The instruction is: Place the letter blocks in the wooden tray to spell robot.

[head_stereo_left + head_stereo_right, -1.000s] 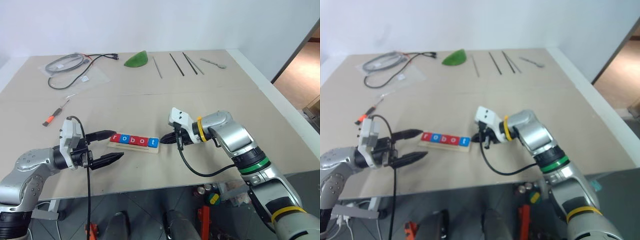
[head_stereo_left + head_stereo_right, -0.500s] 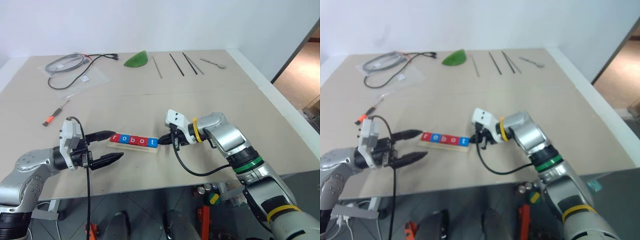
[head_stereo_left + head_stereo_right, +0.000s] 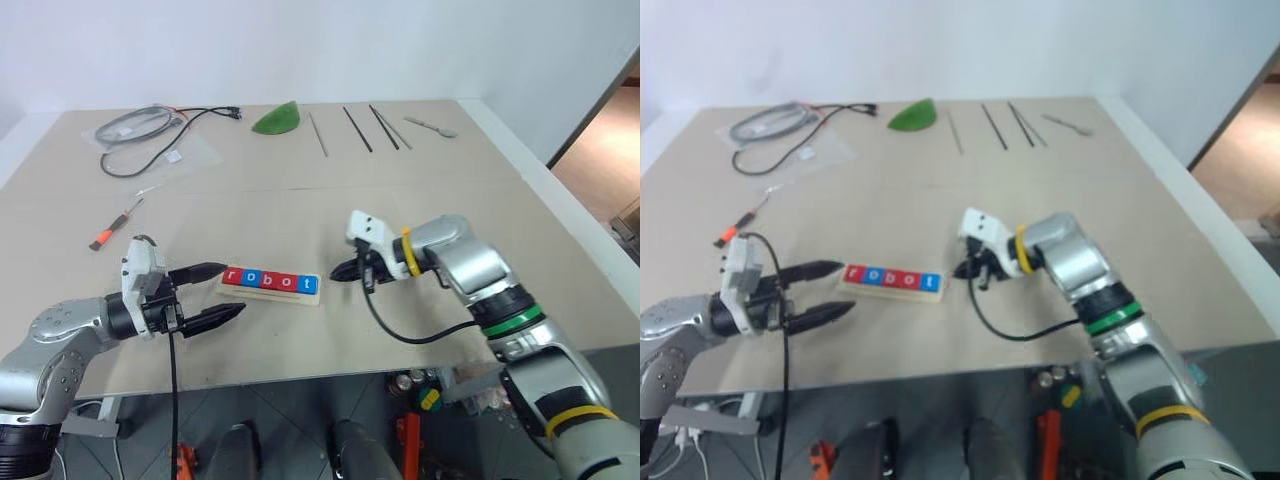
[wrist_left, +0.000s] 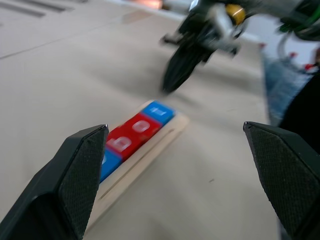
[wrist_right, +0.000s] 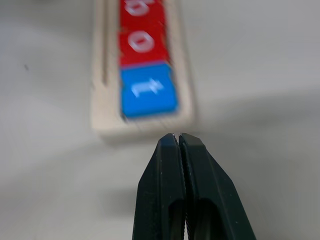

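Observation:
The wooden tray lies near the table's front edge with the letter blocks in a row on it, red and blue, reading r o b o t. My right gripper is shut and empty, its tips a short way right of the tray's t end, apart from it. In the right wrist view the blue t block lies just past the shut fingertips. My left gripper stands open, level, at the tray's left end, holding nothing. The left wrist view shows the tray between its fingers.
At the back of the table lie a coiled cable on a plastic bag, a green leaf-shaped piece, several thin rods and a spoon. A small orange-handled screwdriver lies at the left. The table's right edge drops to the floor.
My right gripper, which had touched the tray's t end half a second ago, has drawn back to the right. The left gripper stayed put. The tray and blocks have not moved.

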{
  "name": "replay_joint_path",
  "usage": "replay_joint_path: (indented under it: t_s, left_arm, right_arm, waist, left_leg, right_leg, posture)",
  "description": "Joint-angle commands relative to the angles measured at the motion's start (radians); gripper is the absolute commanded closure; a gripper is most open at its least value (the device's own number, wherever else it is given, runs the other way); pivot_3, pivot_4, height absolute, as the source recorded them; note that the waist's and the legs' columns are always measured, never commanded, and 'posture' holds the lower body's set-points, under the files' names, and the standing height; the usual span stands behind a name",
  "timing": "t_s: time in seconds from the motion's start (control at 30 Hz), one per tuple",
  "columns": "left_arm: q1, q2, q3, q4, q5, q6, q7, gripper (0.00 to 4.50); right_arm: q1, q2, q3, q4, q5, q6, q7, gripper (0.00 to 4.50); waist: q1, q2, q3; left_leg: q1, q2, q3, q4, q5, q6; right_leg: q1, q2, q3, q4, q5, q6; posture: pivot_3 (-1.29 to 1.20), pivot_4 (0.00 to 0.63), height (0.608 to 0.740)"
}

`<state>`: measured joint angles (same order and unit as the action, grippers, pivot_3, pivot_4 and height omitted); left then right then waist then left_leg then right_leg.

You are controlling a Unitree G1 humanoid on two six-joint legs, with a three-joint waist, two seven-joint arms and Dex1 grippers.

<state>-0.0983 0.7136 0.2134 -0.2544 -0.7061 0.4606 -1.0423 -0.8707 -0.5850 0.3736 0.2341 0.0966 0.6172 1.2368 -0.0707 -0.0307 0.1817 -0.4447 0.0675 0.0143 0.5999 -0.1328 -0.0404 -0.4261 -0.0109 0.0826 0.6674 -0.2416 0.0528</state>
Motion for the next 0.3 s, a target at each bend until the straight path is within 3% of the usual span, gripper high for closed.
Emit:
replay_joint_path:
  t_s: [0.03, 0.3]
  left_arm:
    - [0.011, 0.013, 0.082, -0.039, -0.04, 0.034, 0.055, 0.0]
    - [0.188, 0.05, 0.222, -0.058, -0.026, 0.018, 0.047, 0.0]
  right_arm:
    - [0.008, -0.057, -0.079, -0.054, 0.048, -0.019, 0.039, 4.46]
    - [0.18, -0.165, -0.264, -0.221, 0.176, 0.065, 0.001, 4.46]
  waist:
    - [0.0, 0.0, 0.0]
    - [-0.003, 0.0, 0.0]
  left_leg:
    - [0.0, 0.0, 0.0, 0.0, 0.0, 0.0]
    - [0.001, 0.0, 0.0, -0.001, -0.002, -0.001]
  right_leg:
    - [0.0, 0.0, 0.0, 0.0, 0.0, 0.0]
    - [-0.001, 0.0, 0.0, 0.0, -0.002, 0.0]
  posture:
    - [0.0, 0.15, 0.74]
    - [0.0, 0.15, 0.74]
